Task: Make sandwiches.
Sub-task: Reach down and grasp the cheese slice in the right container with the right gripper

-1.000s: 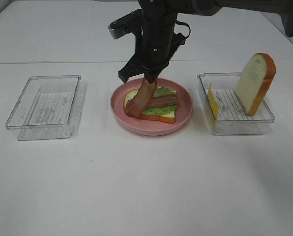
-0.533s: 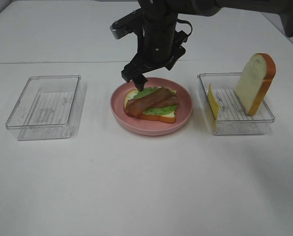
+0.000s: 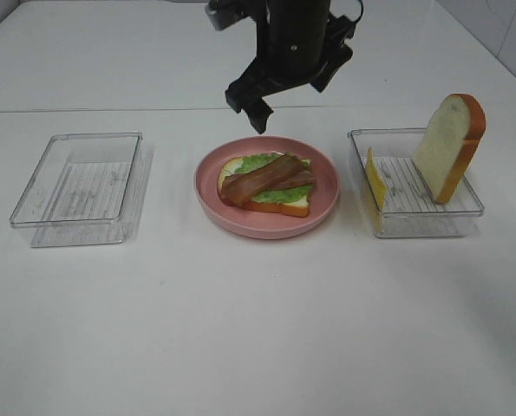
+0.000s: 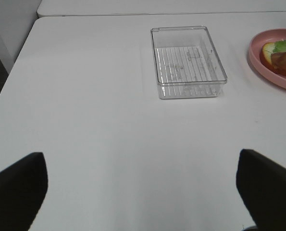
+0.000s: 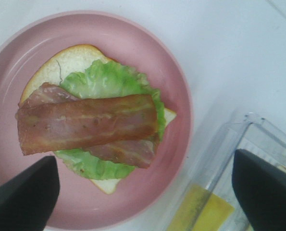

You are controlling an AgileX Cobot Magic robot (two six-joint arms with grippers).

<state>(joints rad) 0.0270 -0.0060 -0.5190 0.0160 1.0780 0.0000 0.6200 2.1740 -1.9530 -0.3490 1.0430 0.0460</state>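
Observation:
On the pink plate (image 3: 266,227) (image 5: 177,91) lies a half-built sandwich (image 3: 266,184) (image 5: 92,125): a bread slice, green lettuce and two crossed bacon strips on top. My right gripper (image 3: 297,94) (image 5: 143,192) hangs open above the plate's far side, holding nothing. A second bread slice (image 3: 448,146) leans upright in the right tray (image 3: 414,227), with a yellow cheese square (image 3: 375,180) (image 5: 200,216) standing at that tray's left wall. My left gripper (image 4: 143,192) is open over bare table; the exterior view does not show it. The plate's edge (image 4: 258,55) shows in the left wrist view.
An empty clear tray (image 3: 80,178) (image 4: 188,62) sits left of the plate. White table surrounds all three containers, with a seam running across behind them. The table's left edge (image 4: 22,62) drops off near the left arm.
The right gripper let go of the bacon strip, which now lies flat across the lettuce. It opened and rose away from the plate. The left arm has not visibly moved.

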